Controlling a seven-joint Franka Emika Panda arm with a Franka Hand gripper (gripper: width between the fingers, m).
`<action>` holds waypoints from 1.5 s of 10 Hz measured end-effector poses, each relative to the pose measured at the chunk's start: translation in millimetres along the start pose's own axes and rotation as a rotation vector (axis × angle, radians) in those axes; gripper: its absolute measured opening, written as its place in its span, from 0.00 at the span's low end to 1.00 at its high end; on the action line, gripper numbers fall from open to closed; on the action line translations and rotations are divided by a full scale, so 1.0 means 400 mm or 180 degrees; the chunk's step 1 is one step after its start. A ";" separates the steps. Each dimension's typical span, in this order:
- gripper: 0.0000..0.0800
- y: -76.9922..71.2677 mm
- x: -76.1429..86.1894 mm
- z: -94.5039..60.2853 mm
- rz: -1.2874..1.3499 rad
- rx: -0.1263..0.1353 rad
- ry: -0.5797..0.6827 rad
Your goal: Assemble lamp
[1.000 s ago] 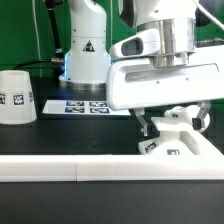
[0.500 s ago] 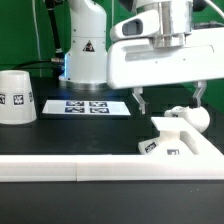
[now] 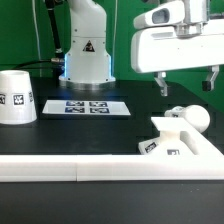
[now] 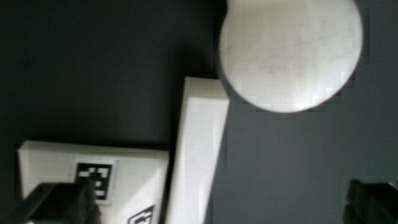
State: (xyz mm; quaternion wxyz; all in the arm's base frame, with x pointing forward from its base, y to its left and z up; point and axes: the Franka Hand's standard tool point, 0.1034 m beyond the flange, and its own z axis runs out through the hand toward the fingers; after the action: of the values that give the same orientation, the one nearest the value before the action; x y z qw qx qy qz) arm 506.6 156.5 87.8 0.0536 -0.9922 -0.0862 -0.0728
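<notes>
The end effector [image 3: 186,84] hangs above the bulb [image 3: 190,117], fingers apart and empty. The bulb rests beside the base [image 3: 195,148] at the exterior view's right — the shade [image 3: 17,97] stands on the surface [image 3: 100,135], well apart at the left.

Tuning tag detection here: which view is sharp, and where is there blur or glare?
Exterior view: evenly lit, the tapered white plastic shade crisp-edged. Wrist view: the round white bulb looks soft-edged and bright, the flat square white base also blurred.

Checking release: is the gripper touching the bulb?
Apart. The exterior view shows the open gripper hanging above the bulb, with background visible between its fingertips and the bulb.
</notes>
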 end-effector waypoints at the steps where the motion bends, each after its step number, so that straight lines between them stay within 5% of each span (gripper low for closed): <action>1: 0.87 -0.012 -0.004 0.011 -0.0313 0.0024 -0.0109; 14: 0.87 -0.057 -0.024 0.043 -0.0926 0.0072 -0.0580; 15: 0.87 -0.064 -0.037 0.035 -0.0714 0.0008 -0.0814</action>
State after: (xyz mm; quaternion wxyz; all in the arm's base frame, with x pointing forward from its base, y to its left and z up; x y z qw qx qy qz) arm 489.6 181.0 74.2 0.0350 -0.9774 -0.2027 0.0486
